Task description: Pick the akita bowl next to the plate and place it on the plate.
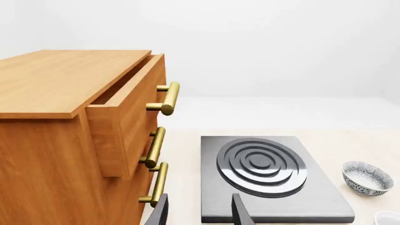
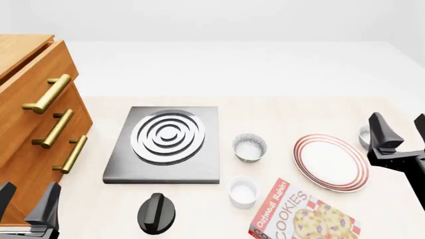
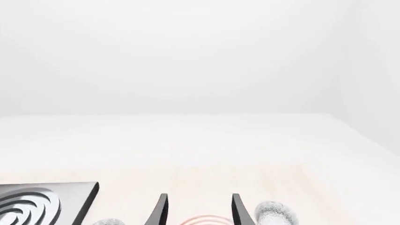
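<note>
Akita bowl (image 2: pixel 364 137) sits on the bench (image 2: pixel 265 109), a small gap away from the plate's (image 2: pixel 331 162) far right rim, partly hidden behind the right pincer (image 2: pixel 398 130). Right pincer hangs above it, fingers spread, empty. Left pincer (image 2: pixel 27 201) is also spread and empty, near the drawer unit (image 2: pixel 33 124). A second speckled bowl (image 2: pixel 250 147) stands between stove (image 2: pixel 166 144) and plate.

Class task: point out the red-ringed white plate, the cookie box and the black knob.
Red-ringed white plate (image 2: pixel 331 162), front view, bare white centre.
Red cookie box (image 2: pixel 307 217), front view, printed top face.
Black round knob (image 2: pixel 156 213), front view, raised grip.
</note>
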Controlling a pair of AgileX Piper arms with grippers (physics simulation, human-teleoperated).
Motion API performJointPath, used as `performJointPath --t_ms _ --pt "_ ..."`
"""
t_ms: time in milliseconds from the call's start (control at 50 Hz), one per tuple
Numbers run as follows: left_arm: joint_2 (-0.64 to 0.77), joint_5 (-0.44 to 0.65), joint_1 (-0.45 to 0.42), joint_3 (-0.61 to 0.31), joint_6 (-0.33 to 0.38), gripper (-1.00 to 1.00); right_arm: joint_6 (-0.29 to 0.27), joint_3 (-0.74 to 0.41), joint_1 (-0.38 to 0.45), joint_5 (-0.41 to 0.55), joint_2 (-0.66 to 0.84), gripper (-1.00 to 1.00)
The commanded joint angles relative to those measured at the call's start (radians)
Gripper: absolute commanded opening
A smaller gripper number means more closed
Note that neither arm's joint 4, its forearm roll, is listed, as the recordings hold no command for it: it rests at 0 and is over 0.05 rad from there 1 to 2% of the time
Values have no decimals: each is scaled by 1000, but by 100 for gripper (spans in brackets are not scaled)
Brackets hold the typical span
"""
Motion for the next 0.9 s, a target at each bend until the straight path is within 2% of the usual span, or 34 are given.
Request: performJointPath --t_ms 20,320,560,900 --pt "0 0 0 0 0 100 -7 -44 -20 -43 95 100" --pt "0 0 0 0 0 100 -26 -82 -43 -97 203 100" --pt "0 0 0 0 0 100 -26 -161 -56 -67 261 100" --pt "0 0 0 0 0 100 -46 -189 -76 -98 333 100"
